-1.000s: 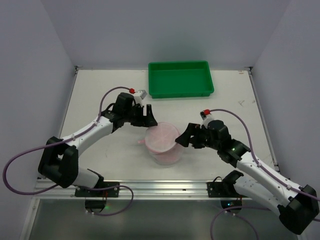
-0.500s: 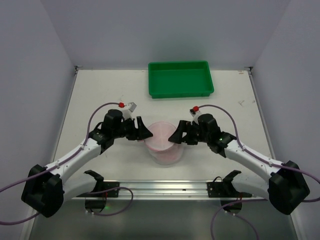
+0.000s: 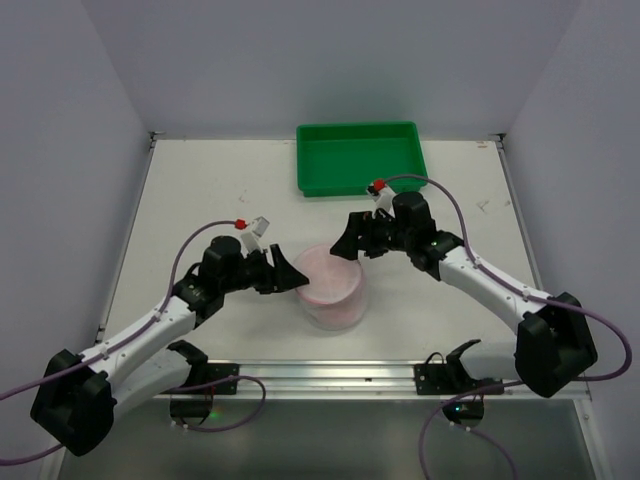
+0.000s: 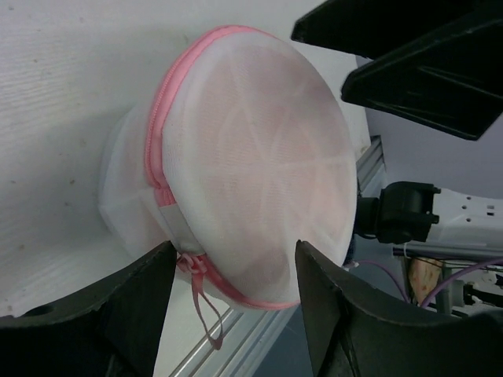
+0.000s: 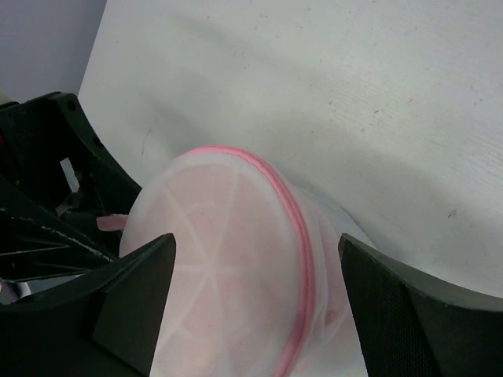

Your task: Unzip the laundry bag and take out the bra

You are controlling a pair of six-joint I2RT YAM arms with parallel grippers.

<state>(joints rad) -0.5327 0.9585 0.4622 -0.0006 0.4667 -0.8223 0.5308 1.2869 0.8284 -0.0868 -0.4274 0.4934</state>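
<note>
The laundry bag (image 3: 330,287), a round white mesh pouch with a pink zipper rim, stands on the table between the arms. My left gripper (image 3: 291,275) is open at its left side. In the left wrist view the bag (image 4: 259,157) fills the gap between the spread fingers (image 4: 110,314), and a pink zipper pull loop (image 4: 203,306) hangs at its near edge. My right gripper (image 3: 346,244) is open at the bag's far right edge, and the bag (image 5: 228,275) lies between its fingers (image 5: 137,298). The bra is hidden in the bag; only a pale pink tint shows through the mesh.
A green tray (image 3: 361,158) stands at the back of the table, just behind the right wrist. The metal rail (image 3: 330,375) runs along the near edge. White walls close in the left, right and back.
My left gripper has moved nearer, from the bag's far left to its left side. My right gripper has moved from the bag's right side to its far right edge.
</note>
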